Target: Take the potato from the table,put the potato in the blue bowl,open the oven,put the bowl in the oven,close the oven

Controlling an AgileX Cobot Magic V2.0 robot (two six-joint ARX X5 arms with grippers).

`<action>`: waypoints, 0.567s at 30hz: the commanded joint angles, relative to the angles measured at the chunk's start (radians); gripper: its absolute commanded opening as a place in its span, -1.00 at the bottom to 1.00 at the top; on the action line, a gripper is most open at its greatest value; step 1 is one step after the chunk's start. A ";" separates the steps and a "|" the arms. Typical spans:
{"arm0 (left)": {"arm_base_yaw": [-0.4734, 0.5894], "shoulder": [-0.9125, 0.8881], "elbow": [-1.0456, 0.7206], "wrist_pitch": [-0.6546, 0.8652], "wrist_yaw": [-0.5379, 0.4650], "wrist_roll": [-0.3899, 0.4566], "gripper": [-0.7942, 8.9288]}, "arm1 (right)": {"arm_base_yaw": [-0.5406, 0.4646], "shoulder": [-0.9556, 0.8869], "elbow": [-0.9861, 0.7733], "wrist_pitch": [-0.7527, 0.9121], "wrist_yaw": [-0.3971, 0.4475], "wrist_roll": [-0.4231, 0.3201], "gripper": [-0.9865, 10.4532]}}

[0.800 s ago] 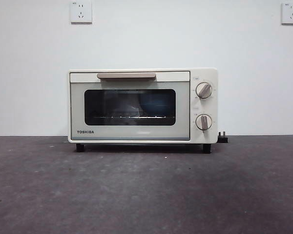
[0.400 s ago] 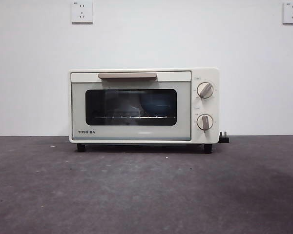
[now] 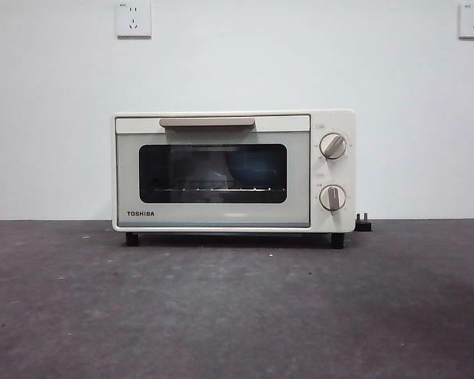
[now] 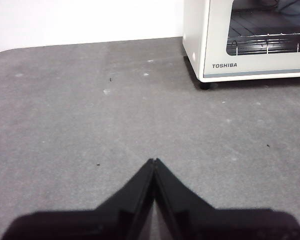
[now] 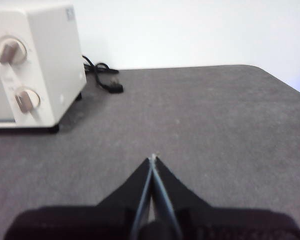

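The left tool (image 4: pixel 154 161) is matt black: two flat, wedge-shaped jaws tapering to a fine point. The right tool (image 5: pixel 153 157) has the same shape, but with a pale spot at its tip and lighter, shiny grey edges.

Cream oven (image 3: pixel 234 171) sits on grey bench (image 3: pixel 237 308) against the wall, door shut, blue bowl (image 3: pixel 255 170) dimly visible inside on the rack.

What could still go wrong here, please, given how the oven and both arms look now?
The oven door looks closed, with a bluish shape, probably the bowl, dim behind the glass. The potato cannot be made out, so it may not be inside. The cord and plug lie loose on the table beside the oven, where the shut right gripper might snag them. The left gripper is shut too.
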 commanded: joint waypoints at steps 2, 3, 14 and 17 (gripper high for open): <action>0.004 0.000 -0.010 0.005 0.005 -0.004 -0.85 | 0.001 -0.028 -0.008 -0.073 0.001 -0.033 -0.83; 0.004 0.000 -0.010 0.005 0.005 -0.004 -0.84 | -0.001 -0.027 -0.008 -0.093 0.001 -0.033 -0.83; 0.004 0.002 -0.010 0.005 0.005 -0.004 -0.85 | -0.002 -0.027 -0.008 -0.086 0.000 -0.035 -0.83; 0.004 0.002 -0.010 0.005 0.005 -0.004 -0.85 | -0.002 -0.027 -0.008 -0.086 0.000 -0.035 -0.83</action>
